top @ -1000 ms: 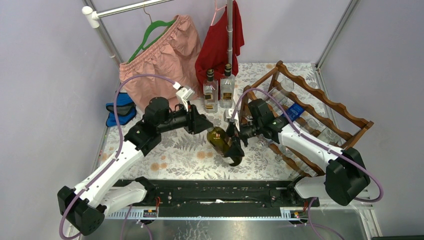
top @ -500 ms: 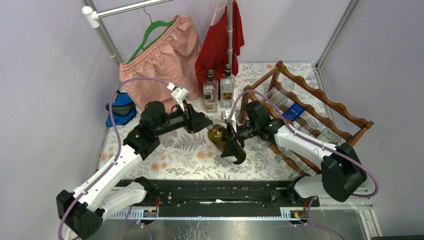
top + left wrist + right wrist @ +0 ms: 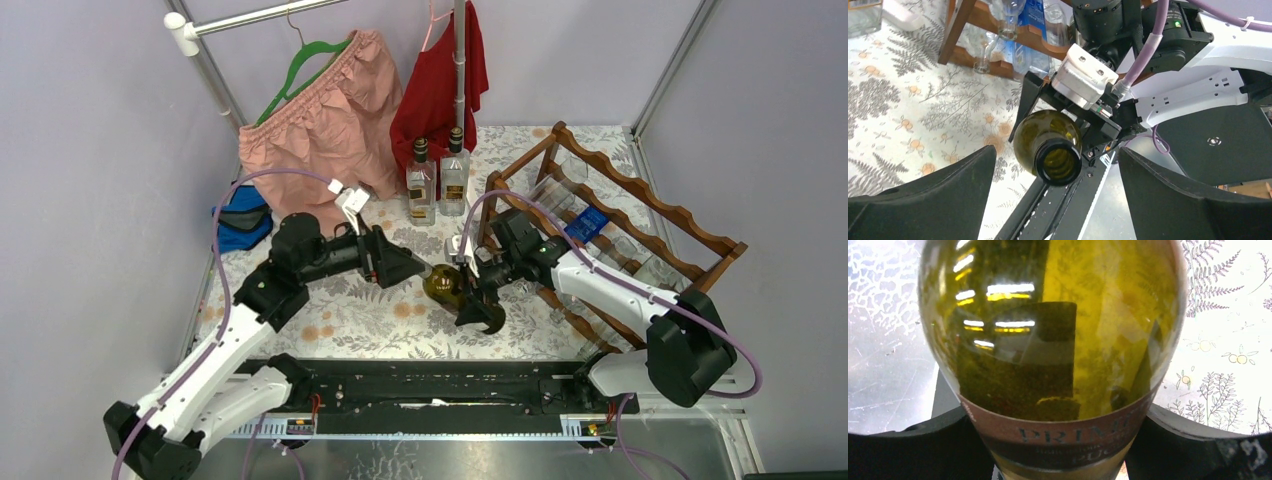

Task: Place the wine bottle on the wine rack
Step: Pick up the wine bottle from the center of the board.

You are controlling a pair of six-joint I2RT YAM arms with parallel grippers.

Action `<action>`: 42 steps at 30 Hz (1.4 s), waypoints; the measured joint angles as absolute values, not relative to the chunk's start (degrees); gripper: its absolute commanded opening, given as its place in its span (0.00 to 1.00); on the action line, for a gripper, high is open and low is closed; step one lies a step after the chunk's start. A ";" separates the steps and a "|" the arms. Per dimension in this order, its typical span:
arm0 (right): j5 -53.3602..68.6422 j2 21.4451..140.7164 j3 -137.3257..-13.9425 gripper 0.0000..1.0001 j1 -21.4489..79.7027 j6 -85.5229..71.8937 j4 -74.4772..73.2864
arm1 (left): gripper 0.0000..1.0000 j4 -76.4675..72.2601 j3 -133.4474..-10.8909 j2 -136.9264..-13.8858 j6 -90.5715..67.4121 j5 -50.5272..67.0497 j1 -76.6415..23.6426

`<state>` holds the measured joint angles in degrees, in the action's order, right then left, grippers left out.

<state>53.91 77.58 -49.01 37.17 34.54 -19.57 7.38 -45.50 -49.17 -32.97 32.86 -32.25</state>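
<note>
The wine bottle [image 3: 443,285] is dark green glass with a brown label and is held steeply tilted, neck up, above the table's middle. My right gripper [image 3: 472,300] is shut on its body, and the fingers [image 3: 1198,445] press both sides of the wine bottle [image 3: 1048,330]. My left gripper [image 3: 412,268] is open just left of the neck. In the left wrist view the wine bottle [image 3: 1048,137] points its open mouth at the camera between the wide-apart fingers [image 3: 923,195], touching neither. The reddish-brown wine rack [image 3: 650,215] stands at the right, behind my right arm.
Clear glass bottles and a blue-labelled one [image 3: 588,222] lie in the rack. Two upright clear liquor bottles [image 3: 421,182] stand at the back. Pink shorts [image 3: 325,115] and a red garment [image 3: 440,85] hang from a rail. A blue object [image 3: 240,218] lies at the left.
My left gripper has let go of the bottle's neck, opened wide and drawn back to the left. My right gripper has closed on the bottle's body and now carries it alone.
</note>
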 measured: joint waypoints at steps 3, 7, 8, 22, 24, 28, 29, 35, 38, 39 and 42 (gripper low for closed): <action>53.28 77.52 -49.78 0.00 37.17 37.63 -22.48 | 0.99 11.64 -45.47 -45.82 -33.69 33.15 -30.39; 49.93 77.03 -50.92 0.00 38.37 42.76 -25.65 | 0.99 17.15 -45.43 -40.60 -36.47 32.51 -27.86; 48.56 76.69 -51.05 0.00 39.16 44.16 -26.41 | 0.99 17.80 -45.17 -39.57 -37.60 32.73 -27.24; 30.06 75.18 -56.40 0.00 51.92 59.24 -37.32 | 0.96 18.68 -30.50 -36.77 -53.34 45.17 -24.58; 26.50 74.94 -56.99 0.00 53.32 60.99 -38.00 | 0.96 17.96 -27.99 -36.67 -55.16 46.74 -24.58; 21.10 74.85 -57.12 0.00 55.27 63.51 -38.41 | 0.95 15.03 -25.58 -36.51 -58.35 49.56 -24.58; 19.88 74.85 -57.12 0.00 55.55 63.94 -38.48 | 0.94 14.39 -25.58 -36.56 -58.63 50.02 -24.60; 14.37 75.02 -57.39 0.00 56.03 64.82 -38.59 | 0.88 7.46 -24.10 -36.91 -61.89 50.61 -26.68; 12.69 75.61 -58.35 0.00 56.10 64.60 -38.74 | 0.86 3.60 -21.91 -37.67 -63.88 49.50 -30.30; 12.29 75.88 -58.81 0.00 56.12 64.49 -38.74 | 0.84 2.61 -21.32 -37.93 -64.49 49.06 -31.38; 11.09 76.36 -59.70 0.00 56.14 64.27 -38.57 | 0.80 -0.78 -19.84 -39.22 -66.22 47.51 -34.52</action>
<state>11.09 76.36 -59.70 56.14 64.27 -38.57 -0.78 -19.84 -39.22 -66.22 47.51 -34.52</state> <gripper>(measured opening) 0.797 0.838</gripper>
